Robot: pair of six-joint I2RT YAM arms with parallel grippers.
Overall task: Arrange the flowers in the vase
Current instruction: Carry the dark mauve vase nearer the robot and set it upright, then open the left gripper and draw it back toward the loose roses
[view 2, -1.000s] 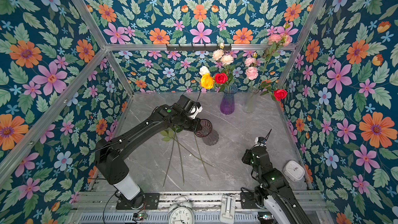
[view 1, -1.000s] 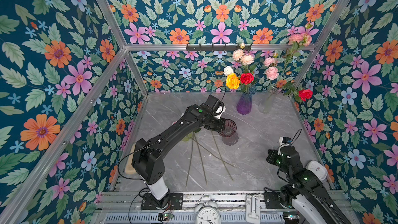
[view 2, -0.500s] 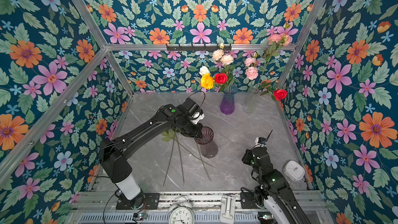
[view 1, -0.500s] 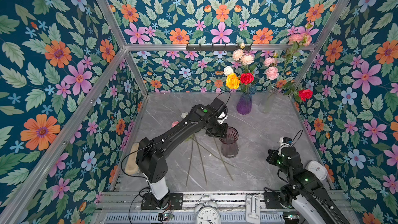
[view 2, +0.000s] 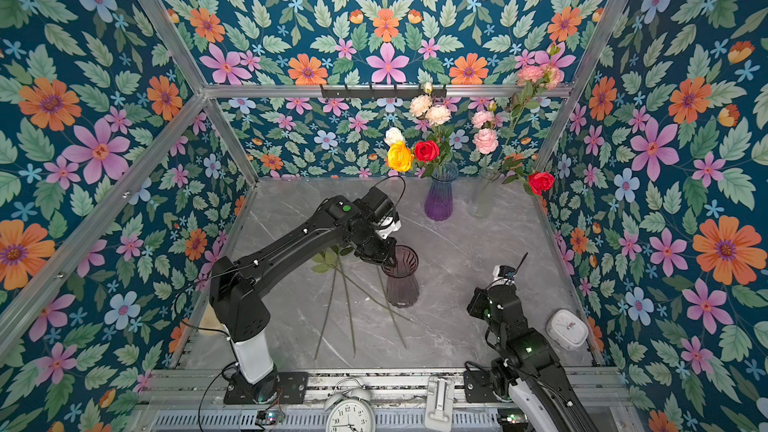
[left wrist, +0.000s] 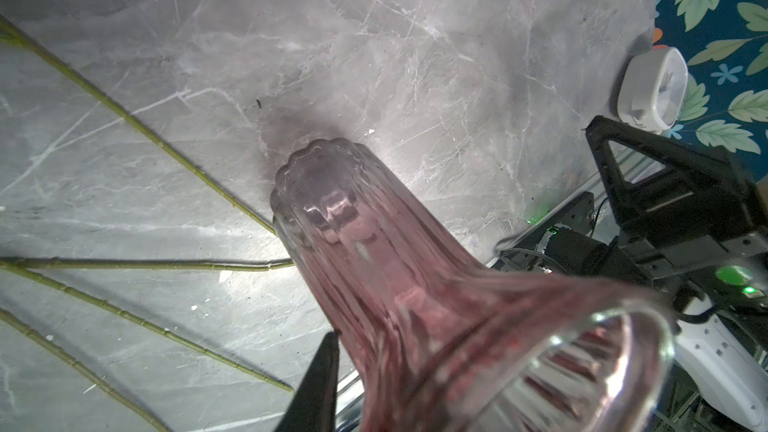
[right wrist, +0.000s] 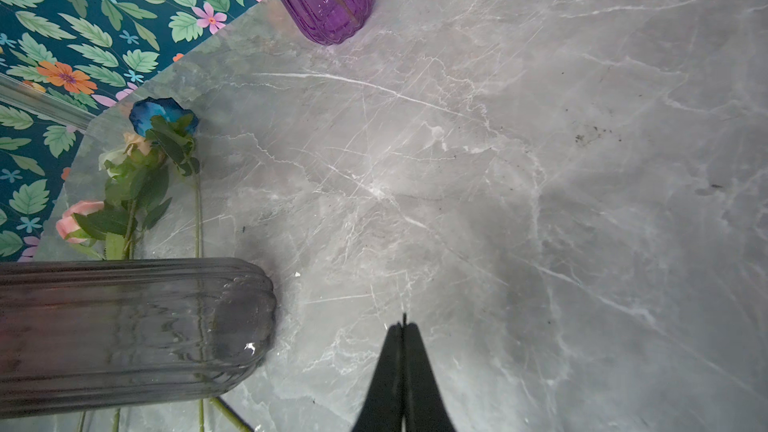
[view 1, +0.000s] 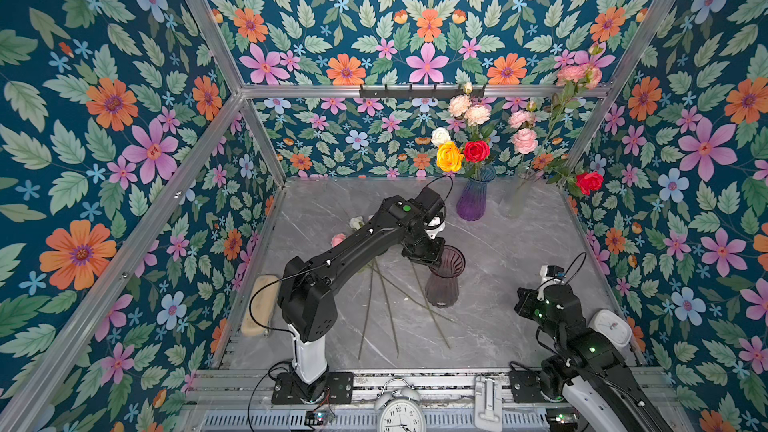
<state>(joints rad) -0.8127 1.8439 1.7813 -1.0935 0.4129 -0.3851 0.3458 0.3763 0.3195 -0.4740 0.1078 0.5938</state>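
Flowers (right wrist: 141,184) are found in three groups on the grey marble tabletop (view 1: 519,243). The left arm (view 1: 353,251) is stretched across the middle of it. The left gripper (view 1: 433,256) is set at the flared rim of a smoky mauve vase (view 1: 444,284), which is stood upright.

In the left wrist view one black finger (left wrist: 320,384) is seen just beside the vase's neck, on its outside. Its partner is hidden, so whether the rim is pinched or let go cannot be told.

Beyond those fingers, near the back wall, a purple vase (view 1: 471,201) is filled with yellow, red, white and peach blooms. Just beside it a clear vase (view 1: 517,201) is filled with pink blooms and a red rose.

The loose flowers are laid flat beneath the left arm. A blue rose (right wrist: 162,116), a pink bloom (right wrist: 77,220) and a pale one are grouped behind the left fingers, and their green stems (left wrist: 145,264) are fanned out up to the mauve vase's foot.

The right gripper (right wrist: 402,334) is held above bare marble, its fingers pressed together on nothing. The mauve vase is seen near them, and the purple vase well apart.
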